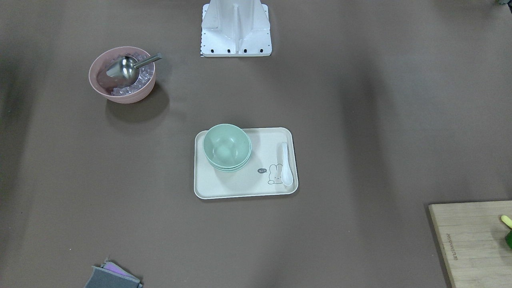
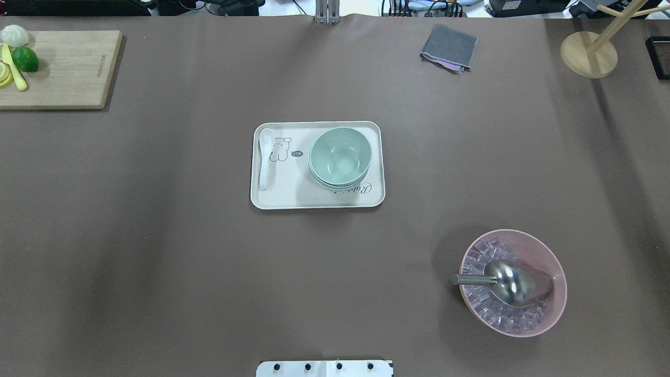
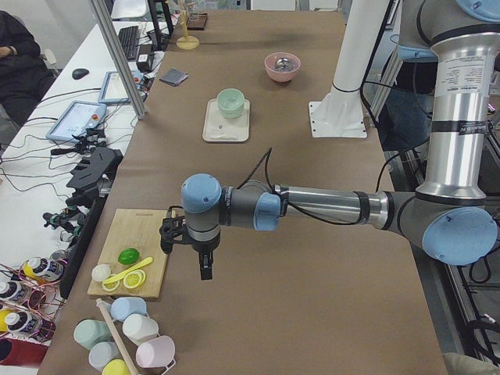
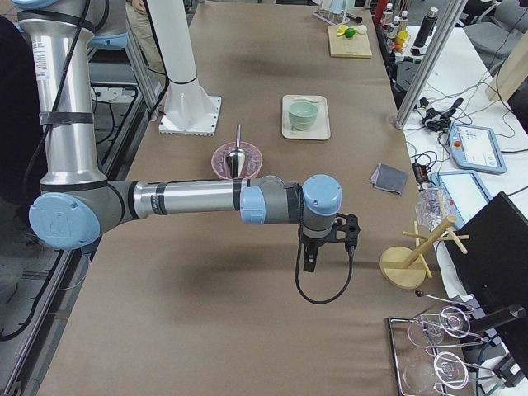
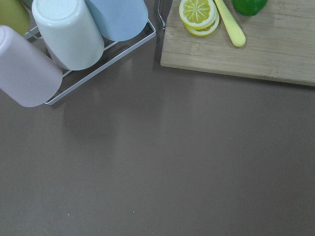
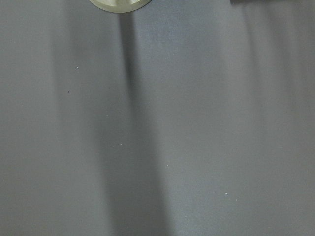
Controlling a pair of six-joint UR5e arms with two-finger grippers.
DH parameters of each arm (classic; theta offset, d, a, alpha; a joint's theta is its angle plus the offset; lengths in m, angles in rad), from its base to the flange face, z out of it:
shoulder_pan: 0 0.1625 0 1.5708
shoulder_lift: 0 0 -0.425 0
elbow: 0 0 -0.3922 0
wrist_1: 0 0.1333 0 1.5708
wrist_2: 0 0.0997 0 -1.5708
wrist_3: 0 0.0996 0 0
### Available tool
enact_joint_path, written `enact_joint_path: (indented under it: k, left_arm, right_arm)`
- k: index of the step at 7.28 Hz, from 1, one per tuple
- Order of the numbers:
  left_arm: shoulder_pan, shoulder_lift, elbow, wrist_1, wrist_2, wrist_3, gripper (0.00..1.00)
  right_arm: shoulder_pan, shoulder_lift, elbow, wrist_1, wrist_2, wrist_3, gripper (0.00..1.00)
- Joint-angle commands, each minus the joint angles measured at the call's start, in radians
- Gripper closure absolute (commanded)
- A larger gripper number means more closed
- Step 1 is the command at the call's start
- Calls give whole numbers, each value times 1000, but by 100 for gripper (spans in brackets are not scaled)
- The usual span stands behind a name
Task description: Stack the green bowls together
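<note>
Green bowls (image 2: 340, 156) sit stacked on a cream tray (image 2: 293, 183) on the brown table (image 2: 157, 251). I cannot tell if the left gripper (image 3: 205, 269) or right gripper (image 4: 308, 264) is holding tight or loose.

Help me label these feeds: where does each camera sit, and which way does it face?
Front-facing: across the table, facing the robot, steeply down on the green bowls; robot base shows.
Overhead: behind the robot, looking forward and down; base edge only.
Exterior left: table's left end, looking along it; left arm, left pincer.
Exterior right: opposite end; right arm, right pincer.
Left wrist: down on cutting board, cups; no body.
Right wrist: down on table; no body.
Shared: first two both show tray, pink bowl.
</note>
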Motion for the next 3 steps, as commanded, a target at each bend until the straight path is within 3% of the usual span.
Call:
enact_joint_path:
  k: [1,3]
  left_arm:
    - [0,0,1,0,0,0,2]
    - [0,0,1,0,0,0,2]
  right_arm:
    - [0,2,-1,0,-2,0,0]
    - [0,5,1,0,-5,0,0]
